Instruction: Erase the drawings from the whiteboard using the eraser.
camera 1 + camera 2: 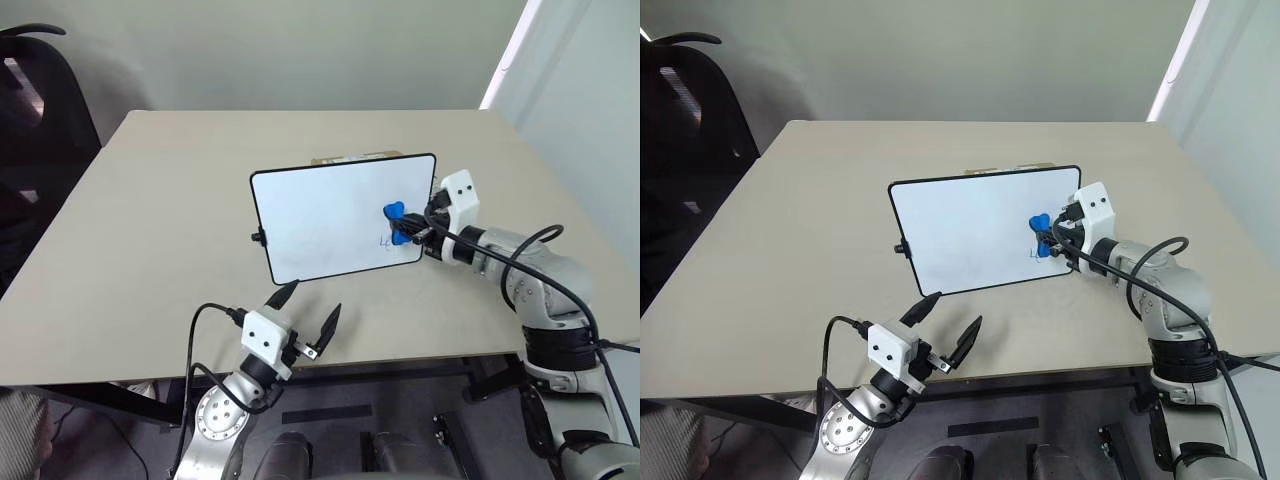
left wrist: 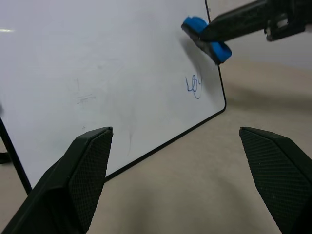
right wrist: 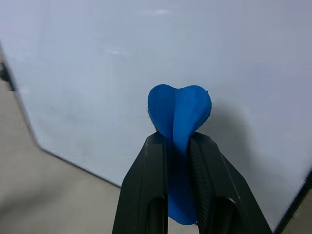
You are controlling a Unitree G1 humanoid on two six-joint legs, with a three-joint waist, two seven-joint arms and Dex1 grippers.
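The whiteboard (image 1: 330, 215) stands tilted on the beige table, white with a thin black frame. A small blue scribble, the drawings (image 1: 386, 241), sits near its lower right corner; in the left wrist view the drawings (image 2: 194, 85) lie just below the eraser (image 2: 207, 40). My right gripper (image 1: 408, 226) is shut on the blue eraser (image 1: 395, 222), squeezing it between both fingers, at the board's right side just above the scribble. The eraser (image 3: 178, 122) bulges out past the fingers (image 3: 146, 195) in front of the board face. My left gripper (image 1: 308, 315) hangs open in front of the board's lower edge, empty.
The beige table (image 1: 150, 230) stretches around the board, with its front edge close to my left gripper. A black chair (image 1: 40, 110) stands at the far left. A thin tan object (image 1: 355, 157) lies behind the board's top edge.
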